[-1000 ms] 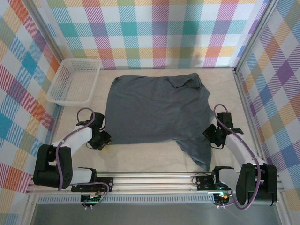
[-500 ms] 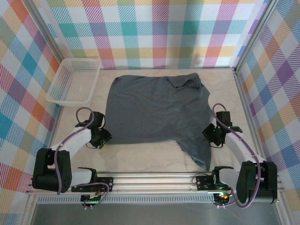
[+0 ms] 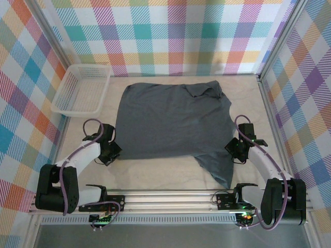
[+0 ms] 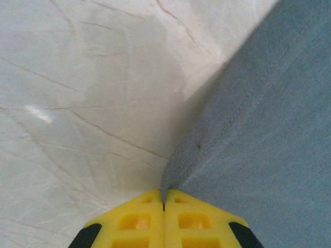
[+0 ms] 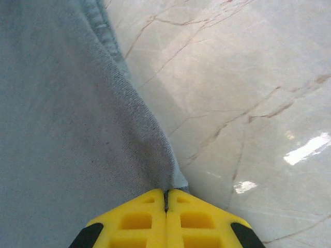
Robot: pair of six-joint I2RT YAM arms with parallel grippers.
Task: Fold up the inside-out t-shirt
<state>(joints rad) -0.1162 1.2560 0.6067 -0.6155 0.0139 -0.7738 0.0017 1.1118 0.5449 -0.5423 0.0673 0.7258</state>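
T-shirt [image 3: 170, 121] spread flat, long axis running left-right.

1. We take this for a robotics lab test cell: pastel plaid printed wall panels [image 3: 170, 36] enclose it from 9 through 12 to 3 o'clock.
2. Silver aluminium frame posts [image 3: 274, 49] hold the panels, one showing at 2 o'clock.
3. At 6 o'clock a slotted aluminium base rail [image 3: 170, 198] carries two white-and-black cabled robot arms, left [image 3: 80, 153] and right [image 3: 265, 164].
4. We see a pale marble-look tabletop [image 3: 165, 173], with a white plastic mesh basket [image 3: 76, 112] at 10 o'clock.
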